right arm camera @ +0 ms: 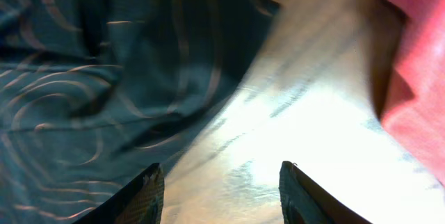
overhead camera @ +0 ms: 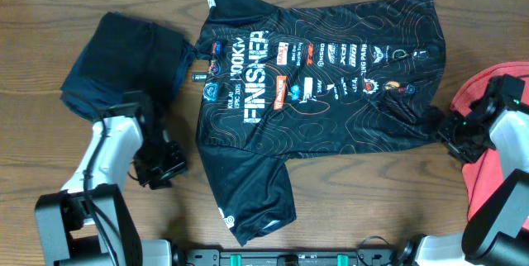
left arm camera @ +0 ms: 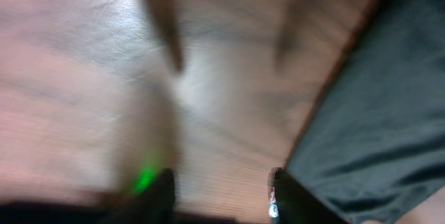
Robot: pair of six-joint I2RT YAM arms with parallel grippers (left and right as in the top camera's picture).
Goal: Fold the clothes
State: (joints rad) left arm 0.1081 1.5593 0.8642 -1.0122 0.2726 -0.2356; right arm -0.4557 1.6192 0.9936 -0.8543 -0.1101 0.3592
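Note:
The black jersey (overhead camera: 322,84) with orange contour lines and white "FINISHER" lettering lies spread flat across the middle of the table, collar to the left. A coral-red T-shirt (overhead camera: 496,175) is bunched at the right edge. My left gripper (overhead camera: 165,167) hovers just left of the jersey's lower sleeve. In the blurred left wrist view it (left arm camera: 222,193) is open over bare wood, with black cloth (left arm camera: 375,113) to its right. My right gripper (overhead camera: 450,134) sits between the jersey's hem and the red shirt. It (right arm camera: 221,186) is open over bare table, jersey (right arm camera: 90,78) to the left and red shirt (right arm camera: 417,57) to the right.
A dark, loosely folded garment (overhead camera: 124,55) lies at the back left, close to the jersey's collar. The wooden table (overhead camera: 364,200) shows in front of the jersey. Both arm bases stand at the front edge.

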